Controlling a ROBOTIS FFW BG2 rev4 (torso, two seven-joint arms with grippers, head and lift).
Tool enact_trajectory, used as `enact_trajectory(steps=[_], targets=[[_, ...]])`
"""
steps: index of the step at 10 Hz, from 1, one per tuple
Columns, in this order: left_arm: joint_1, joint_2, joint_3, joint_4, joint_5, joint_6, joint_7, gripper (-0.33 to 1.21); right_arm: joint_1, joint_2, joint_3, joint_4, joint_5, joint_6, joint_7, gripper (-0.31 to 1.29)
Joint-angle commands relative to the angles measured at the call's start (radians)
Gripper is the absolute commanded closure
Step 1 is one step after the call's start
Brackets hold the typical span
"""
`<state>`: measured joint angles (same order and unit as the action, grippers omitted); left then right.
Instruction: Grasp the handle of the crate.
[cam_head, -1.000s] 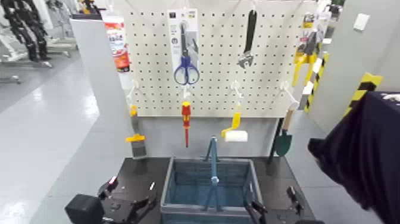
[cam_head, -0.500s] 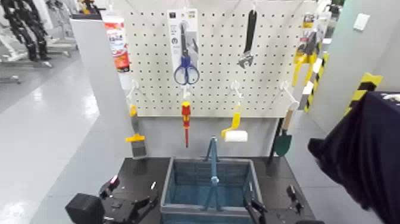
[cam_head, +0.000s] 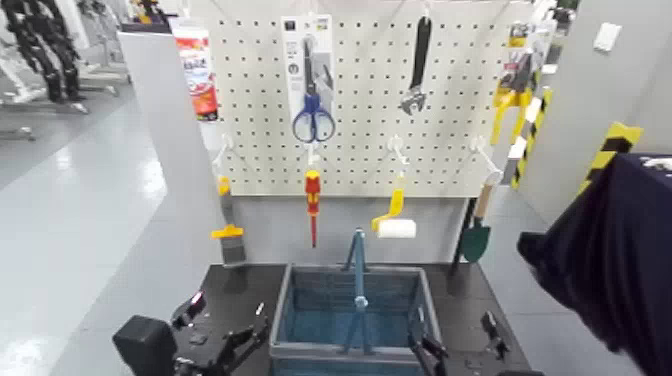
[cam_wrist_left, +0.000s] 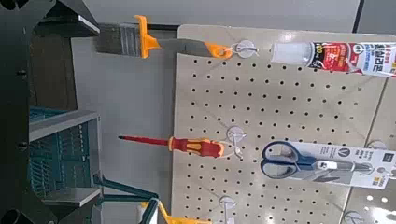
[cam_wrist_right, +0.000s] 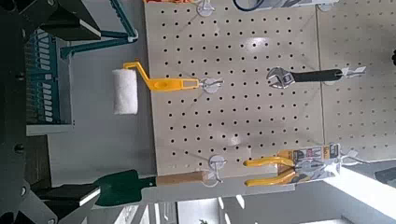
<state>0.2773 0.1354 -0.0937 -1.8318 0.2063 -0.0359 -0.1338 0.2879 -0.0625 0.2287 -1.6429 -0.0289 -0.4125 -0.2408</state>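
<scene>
The grey-blue slatted crate (cam_head: 350, 318) stands on the black table straight ahead of me. Its thin blue handle (cam_head: 357, 282) arches upright over its middle. My left gripper (cam_head: 224, 326) is low on the table to the crate's left, open and empty. My right gripper (cam_head: 455, 340) is low at the crate's right front corner, open and empty. Neither touches the handle. The left wrist view shows the crate (cam_wrist_left: 65, 154) and a part of the handle (cam_wrist_left: 121, 187). The right wrist view shows the crate (cam_wrist_right: 47, 79) and the handle (cam_wrist_right: 98, 42).
A white pegboard (cam_head: 365, 130) behind the table holds blue scissors (cam_head: 313, 120), a wrench (cam_head: 417, 70), a red-and-yellow screwdriver (cam_head: 312, 200), a paint roller (cam_head: 395, 222), a paintbrush (cam_head: 228, 235) and a trowel (cam_head: 477, 235). A dark navy cloth shape (cam_head: 610, 270) fills the right edge.
My left arm has shifted slightly forward, toward the crate. The crate, its handle and the right arm have not moved.
</scene>
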Motion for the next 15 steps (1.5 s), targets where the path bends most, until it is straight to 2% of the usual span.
enact_trajectory(steps=[1, 5, 8, 9, 14, 15], targets=[[-0.02, 0.003, 0.0, -0.009, 0.036, 0.053, -0.007, 0.1, 0.001, 0.001, 0.0, 0.0, 0.0, 0.0, 0.0, 0.14], [-0.095, 0.021, 0.005, 0.002, 0.165, 0.168, -0.046, 0.1, 0.002, 0.003, 0.0, 0.0, 0.0, 0.0, 0.0, 0.14], [-0.193, 0.086, -0.024, 0.014, 0.519, 0.372, -0.049, 0.1, 0.001, 0.003, 0.001, 0.003, 0.0, 0.003, 0.002, 0.14], [-0.236, 0.107, -0.052, 0.043, 0.59, 0.401, -0.055, 0.1, 0.001, 0.004, 0.001, 0.003, 0.0, 0.001, 0.002, 0.14], [-0.441, 0.161, -0.133, 0.213, 0.94, 0.604, -0.129, 0.1, -0.003, 0.004, 0.004, 0.009, 0.0, 0.0, 0.003, 0.14], [-0.466, 0.159, -0.142, 0.253, 1.001, 0.636, -0.133, 0.1, -0.003, 0.004, 0.004, 0.009, 0.0, 0.0, 0.003, 0.14]])
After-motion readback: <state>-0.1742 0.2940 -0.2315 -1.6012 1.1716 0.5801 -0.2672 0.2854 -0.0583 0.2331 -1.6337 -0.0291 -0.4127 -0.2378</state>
